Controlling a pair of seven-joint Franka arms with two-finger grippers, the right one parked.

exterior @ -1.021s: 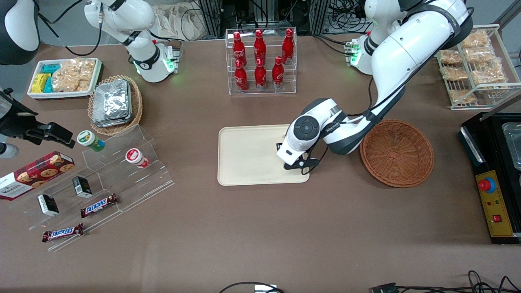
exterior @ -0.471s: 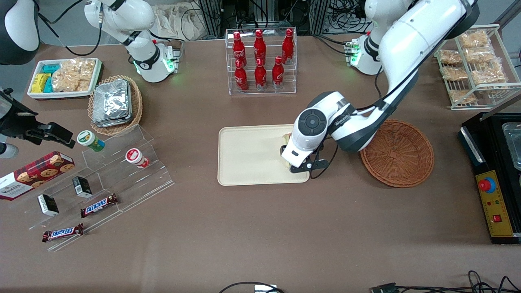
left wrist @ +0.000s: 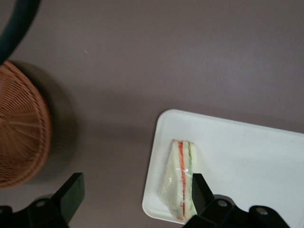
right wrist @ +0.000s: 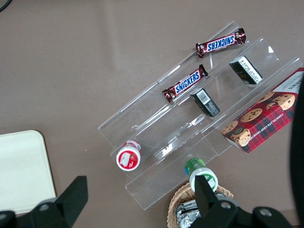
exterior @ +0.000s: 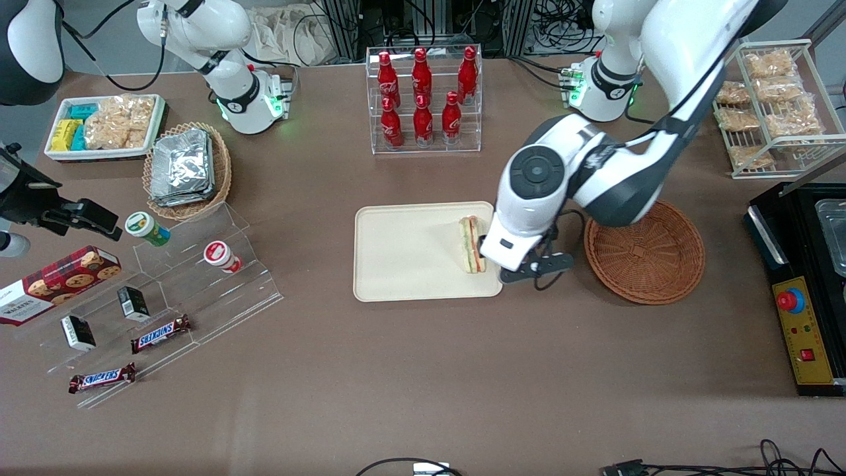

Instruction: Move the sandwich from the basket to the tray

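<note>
While its two dark fingers stand spread wide with nothing between them, the end effector [left wrist: 133, 197] hangs above the tray's edge nearest the basket, released. The sandwich [exterior: 470, 244] lies on the tray [exterior: 403, 254], just beside that edge and below the end effector; in the wrist view one finger [left wrist: 199, 190] overlaps the sandwich [left wrist: 180, 183], the other shows over bare worktop [left wrist: 142, 61]. Its long axis runs along the tray's short side, the red and green filling stripes facing up.

The round woven basket [exterior: 644, 248] sits near the tray toward the working arm's end of the worktop and holds nothing. Judging by this, the placing is done and any coming move is simply away from the sandwich.

Legible writing: "SNICKERS" on two bars [right wrist: 185, 85], "WALKERS" on the tartan biscuit box [exterior: 56, 281], and Coca-Cola script on the red bottles [exterior: 423, 99].
</note>
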